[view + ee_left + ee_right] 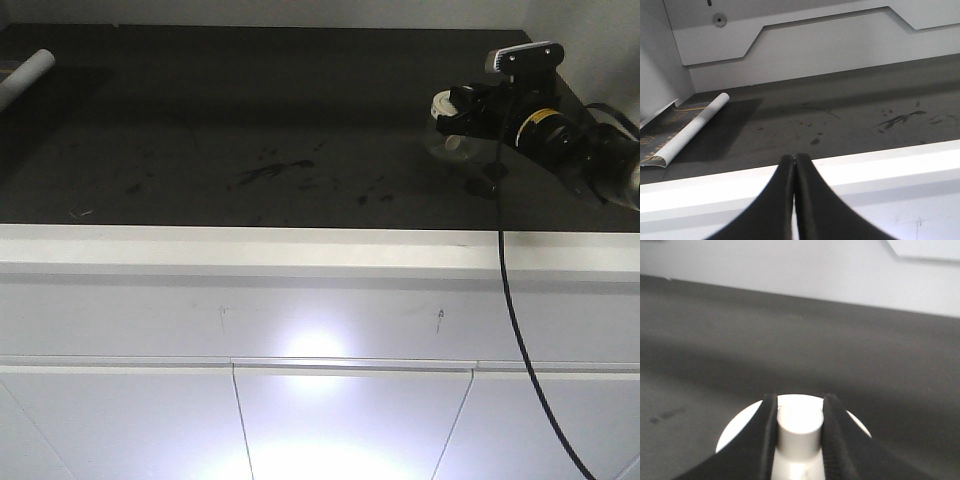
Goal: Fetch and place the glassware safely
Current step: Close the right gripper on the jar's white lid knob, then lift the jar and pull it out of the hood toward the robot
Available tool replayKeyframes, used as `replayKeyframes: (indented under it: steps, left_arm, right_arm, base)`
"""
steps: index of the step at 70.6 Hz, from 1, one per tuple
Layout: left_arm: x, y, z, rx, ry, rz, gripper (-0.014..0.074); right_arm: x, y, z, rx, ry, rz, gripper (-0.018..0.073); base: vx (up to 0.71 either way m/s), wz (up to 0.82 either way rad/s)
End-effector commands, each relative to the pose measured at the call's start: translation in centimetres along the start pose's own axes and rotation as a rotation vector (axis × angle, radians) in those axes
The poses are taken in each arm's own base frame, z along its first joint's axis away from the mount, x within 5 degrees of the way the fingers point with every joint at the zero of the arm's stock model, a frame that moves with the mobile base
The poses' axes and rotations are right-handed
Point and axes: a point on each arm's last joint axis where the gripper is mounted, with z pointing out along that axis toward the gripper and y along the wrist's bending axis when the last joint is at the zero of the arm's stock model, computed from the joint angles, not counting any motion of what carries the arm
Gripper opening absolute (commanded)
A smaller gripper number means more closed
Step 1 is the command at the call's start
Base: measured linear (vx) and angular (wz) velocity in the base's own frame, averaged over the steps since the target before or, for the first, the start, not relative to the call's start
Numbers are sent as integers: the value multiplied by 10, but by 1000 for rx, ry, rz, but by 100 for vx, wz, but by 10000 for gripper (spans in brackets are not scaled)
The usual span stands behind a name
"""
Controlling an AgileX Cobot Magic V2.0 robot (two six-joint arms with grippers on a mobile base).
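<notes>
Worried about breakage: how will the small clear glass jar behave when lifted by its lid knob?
Probably fragile: the small clear glass jar is transparent glass. The right claw pinches only the smooth knob of the cream round lid, so it may slip, or the lid might come off.

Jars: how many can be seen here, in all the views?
1. The jar is at the right side of the counter, its lid knob between the right fingers. No other shows.

legible text: none | yellow label (543,118) on right arm (588,150): too small | rolled sheet (690,127) print: blurred
</notes>
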Motion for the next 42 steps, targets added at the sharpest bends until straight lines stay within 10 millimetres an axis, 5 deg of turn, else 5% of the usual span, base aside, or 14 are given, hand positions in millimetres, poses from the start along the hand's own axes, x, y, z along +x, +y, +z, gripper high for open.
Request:
replayKeyframes:
  steps: [1,42]
  left_arm:
    - [-15,1,0,-2,-92,-20,-7]
    - [-15,1,0,-2,-92,-20,-7]
  right_arm:
    - [-57,10,-29,-56,-156,-16,-3]
    - [-61,74,-190,-135,-191,-3,-3]
  base:
    - [0,0]
    - [0,0]
